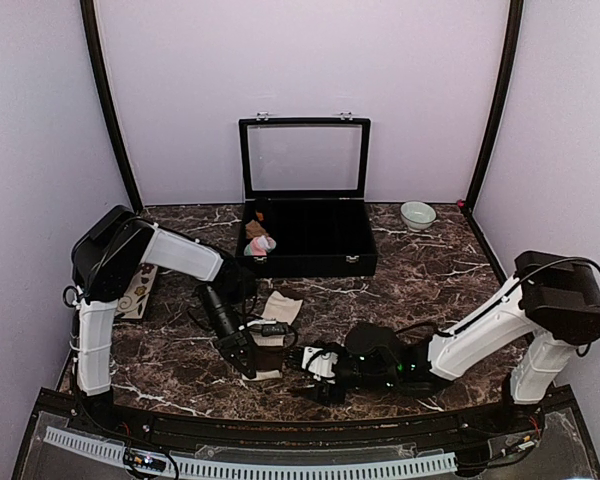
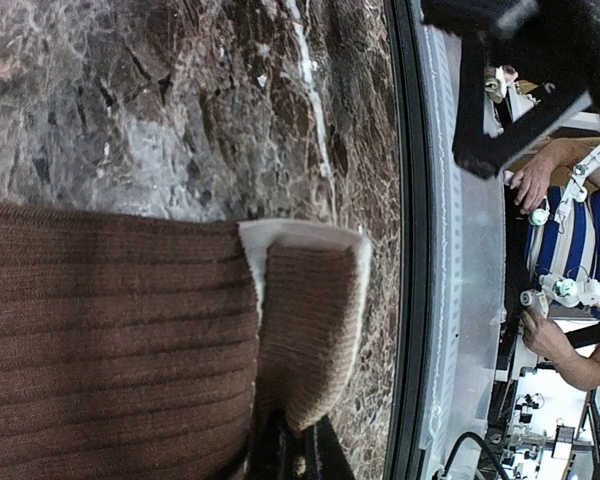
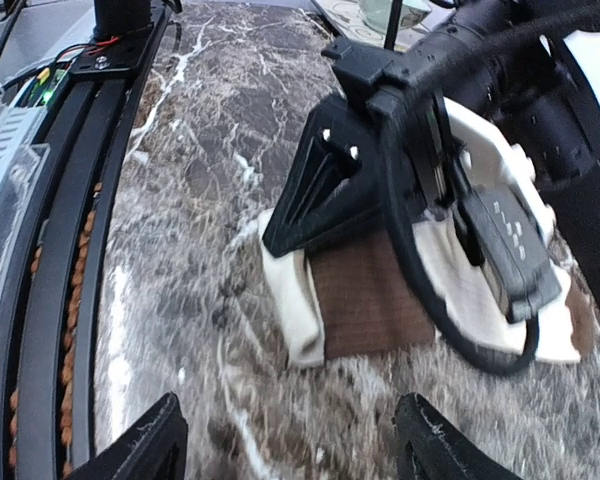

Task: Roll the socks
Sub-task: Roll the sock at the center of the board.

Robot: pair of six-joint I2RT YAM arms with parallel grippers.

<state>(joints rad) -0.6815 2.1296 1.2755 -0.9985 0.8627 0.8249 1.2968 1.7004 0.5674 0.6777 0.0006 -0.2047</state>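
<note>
Beige sock (image 1: 279,310) lies flat on the marble table (image 1: 430,275), centre of the top view, just below the black case (image 1: 310,265). Its brown-banded lower end is folded over w/ a cream edge showing (the flap sits lower centre in the left wrist view). L gripper (image 1: 250,360) is on that end, fingers (image 2: 280,455) pressed together & pinching the folded fabric. R gripper (image 3: 288,420) sits low over the table just right of it in the top view, spread wide. Its tips are at the bottom left & bottom right of its own view, facing the fold but apart from it. Pink sock (image 1: 263,243) is inside the case at the left end, beside a small tan bundle (image 1: 254,228). Lid (image 1: 304,158) stands upright. Bowl (image 1: 417,214) is upper right on the table, well apart.
</note>
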